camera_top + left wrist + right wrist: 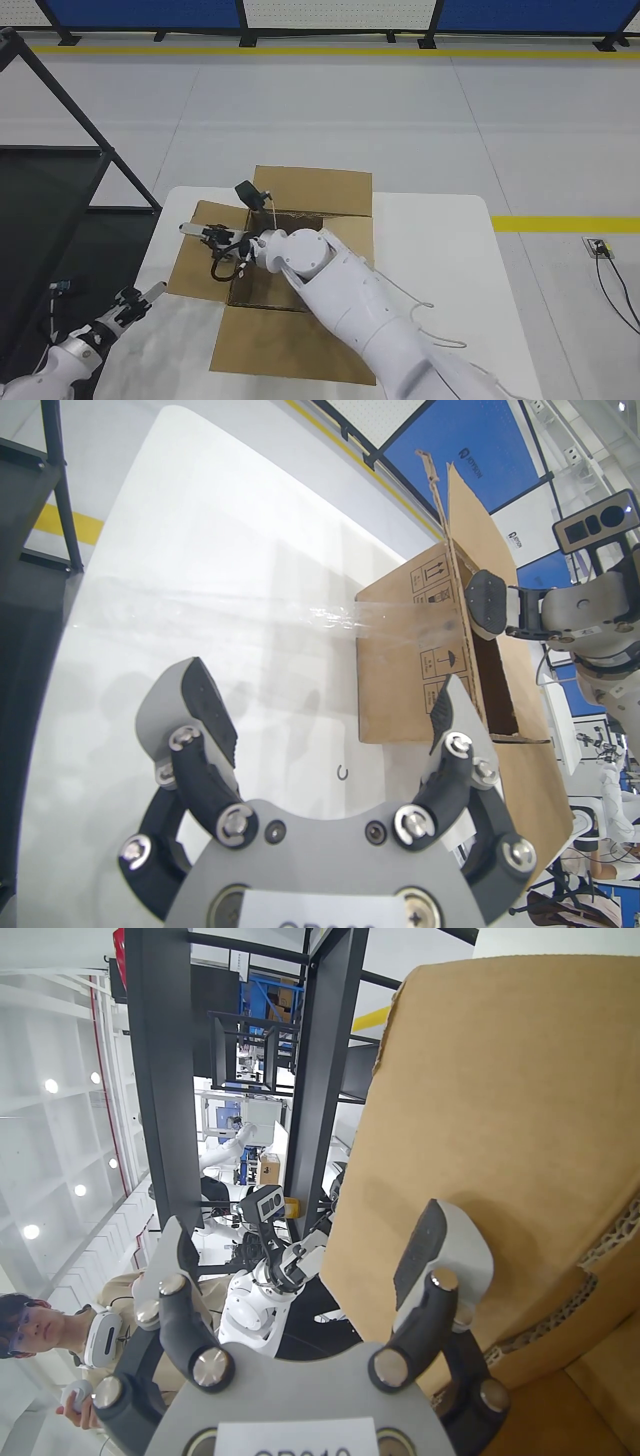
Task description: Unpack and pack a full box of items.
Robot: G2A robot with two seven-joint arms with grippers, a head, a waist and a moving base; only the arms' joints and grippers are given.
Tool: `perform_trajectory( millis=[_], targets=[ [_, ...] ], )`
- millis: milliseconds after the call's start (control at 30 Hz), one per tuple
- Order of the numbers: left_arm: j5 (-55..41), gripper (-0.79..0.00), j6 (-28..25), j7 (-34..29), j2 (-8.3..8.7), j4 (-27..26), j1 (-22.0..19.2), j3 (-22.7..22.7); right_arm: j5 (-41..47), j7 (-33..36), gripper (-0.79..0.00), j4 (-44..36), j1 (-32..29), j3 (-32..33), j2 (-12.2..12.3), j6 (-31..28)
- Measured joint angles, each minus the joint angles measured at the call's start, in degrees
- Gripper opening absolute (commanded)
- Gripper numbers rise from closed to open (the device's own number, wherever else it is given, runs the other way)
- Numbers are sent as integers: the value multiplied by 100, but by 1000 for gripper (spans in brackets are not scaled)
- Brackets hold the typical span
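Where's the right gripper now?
Top view: the open right gripper sits at the left flap of the brown cardboard box on the white table.

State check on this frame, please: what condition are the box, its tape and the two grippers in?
box: open, top flaps unfolded; inside too dark to tell.
tape: loose, a clear strip sticking out from the box's side.
left gripper: open, empty, above the table.
right gripper: open, at a raised flap, not clamped.

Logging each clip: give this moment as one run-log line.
box open on table | right jaws open at flap | left jaws open, apart from box | contents unseen
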Motion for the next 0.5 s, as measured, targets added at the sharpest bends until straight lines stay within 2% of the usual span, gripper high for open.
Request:
perform_trajectory(
  millis=[233, 500],
  targets=[
    [-39, 0, -26, 0, 3, 20, -3, -14, -183, -272, 0, 61, -7, -52, -116, 56],
    [-168, 0, -80, -83, 12, 77, -20, -59, -618, -634, 0, 112, -34, -177, -204, 457]
  ],
)
